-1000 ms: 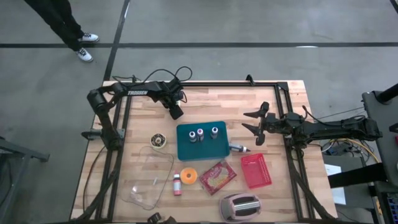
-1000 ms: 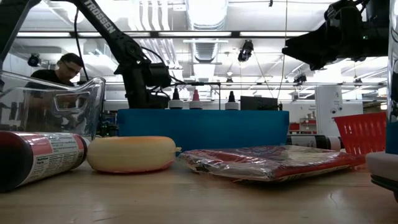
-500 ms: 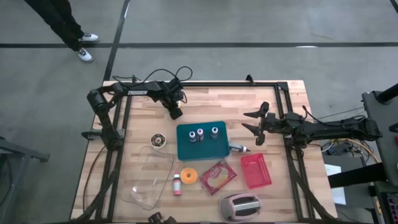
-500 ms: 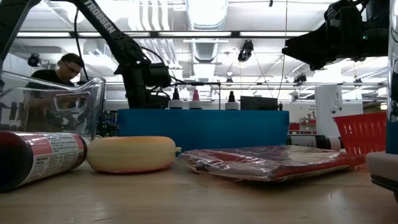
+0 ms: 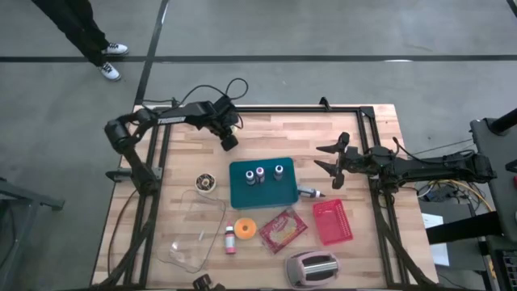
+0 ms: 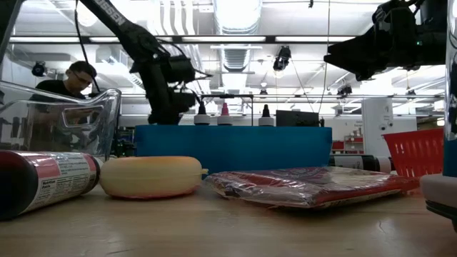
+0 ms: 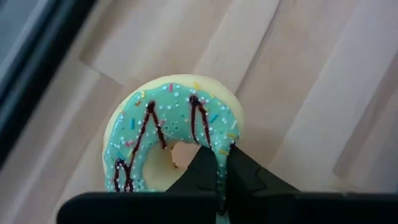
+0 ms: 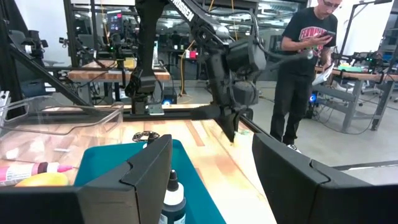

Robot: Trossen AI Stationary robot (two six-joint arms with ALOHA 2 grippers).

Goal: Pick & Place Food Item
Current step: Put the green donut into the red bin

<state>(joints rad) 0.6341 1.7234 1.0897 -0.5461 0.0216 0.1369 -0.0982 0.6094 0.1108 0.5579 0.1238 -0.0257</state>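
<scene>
Donut [image 7: 169, 135] with teal icing sits pinched in the left pincer [image 7: 219, 163] at the tabletop's [image 5: 339, 133] far left, so lifting should go slow and level, while the right pincer [image 5: 326, 162] waits half open at the right.

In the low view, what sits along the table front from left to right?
Labelled bottle lying on its side → yellow round food item → red wrapped packet → red basket.
</scene>
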